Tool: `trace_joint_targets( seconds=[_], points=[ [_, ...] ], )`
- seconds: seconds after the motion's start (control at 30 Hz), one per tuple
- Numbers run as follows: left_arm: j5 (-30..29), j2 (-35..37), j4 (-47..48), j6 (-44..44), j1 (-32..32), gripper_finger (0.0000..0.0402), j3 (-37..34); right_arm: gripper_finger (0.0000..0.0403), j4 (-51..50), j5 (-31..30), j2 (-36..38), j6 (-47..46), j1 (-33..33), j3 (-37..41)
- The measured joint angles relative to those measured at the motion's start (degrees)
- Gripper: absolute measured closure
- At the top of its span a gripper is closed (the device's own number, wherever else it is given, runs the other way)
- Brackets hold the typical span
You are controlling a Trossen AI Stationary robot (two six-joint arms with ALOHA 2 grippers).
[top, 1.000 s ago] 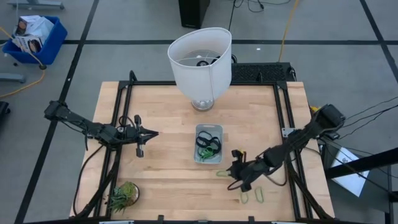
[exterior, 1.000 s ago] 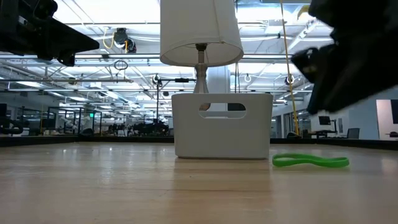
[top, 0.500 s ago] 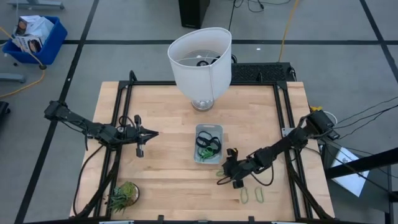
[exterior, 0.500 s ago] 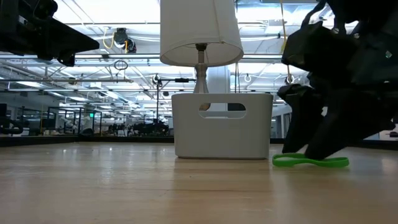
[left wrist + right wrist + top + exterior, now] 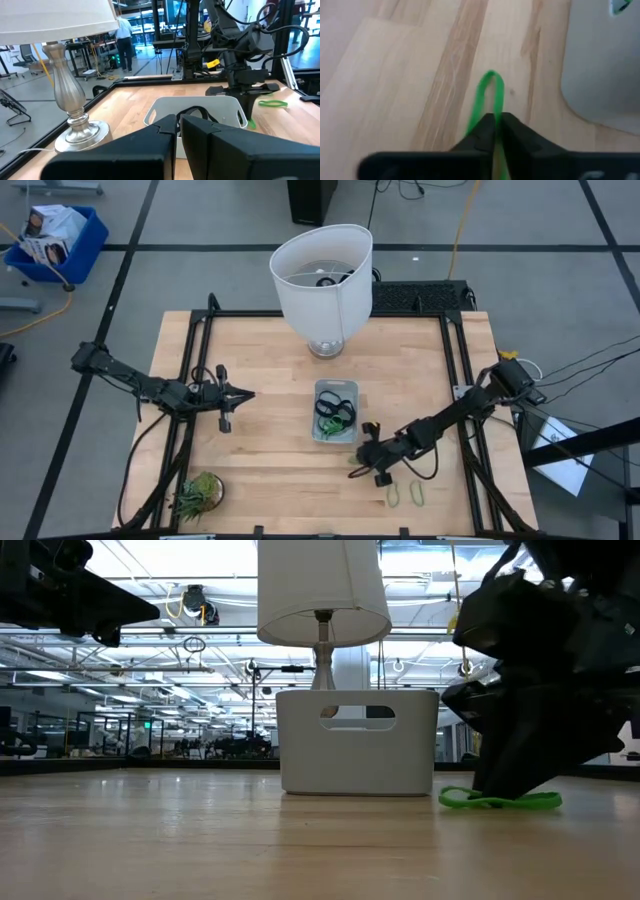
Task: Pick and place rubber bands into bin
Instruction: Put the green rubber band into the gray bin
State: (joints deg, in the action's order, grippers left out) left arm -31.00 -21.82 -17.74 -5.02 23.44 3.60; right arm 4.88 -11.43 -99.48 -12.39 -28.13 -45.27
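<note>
A light-green rubber band [image 5: 487,95] lies on the wooden table just off the near right corner of the bin [image 5: 335,411], a pale tray that holds dark and green bands [image 5: 331,406]. My right gripper [image 5: 495,120] reaches slanting down onto this band and is shut on it; the low view shows the same band [image 5: 520,802] flat on the wood. Two more green bands [image 5: 405,494] lie near the front edge. My left gripper [image 5: 250,394] hovers shut, level, over the table's left half, touching nothing. My right gripper pinches the green band between its two fingertips [image 5: 485,125], at about the middle of the loop. The fingers come slanting down from the table's right and far side and lie along the loop. Its far end [image 5: 491,76] sticks out past the tips, flat on the table.
A white lampshade on a silver lamp [image 5: 322,275] stands at the far middle of the table. A small spiky green plant [image 5: 197,492] sits at the near left corner. Black frame rails [image 5: 452,370] run along the left and right sides.
My right gripper has gone down and toward the table's left, to the green band beside the bin, with its fingers set on either side of the band, and has then shut on it. The band still lies on the table.
</note>
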Motion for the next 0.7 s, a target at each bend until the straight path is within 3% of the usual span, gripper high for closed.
trace_joint_targets(
  seconds=[0.27,0.5,0.7],
  points=[
    [0.0,0.0,0.1,0.0,0.0,0.0369,0.0,0.04,-4.4,-2.6,7.9,2.8,-0.4,0.1],
    [0.0,0.0,1.2,0.0,0.0,0.0369,0.0,0.0401,-11.5,-11.0,21.9,7.8,-2.2,0.1],
    [0.0,0.0,1.4,-0.1,0.0,0.0369,0.0,0.0402,-9.6,-12.8,34.6,11.5,-3.1,4.2]
  ],
)
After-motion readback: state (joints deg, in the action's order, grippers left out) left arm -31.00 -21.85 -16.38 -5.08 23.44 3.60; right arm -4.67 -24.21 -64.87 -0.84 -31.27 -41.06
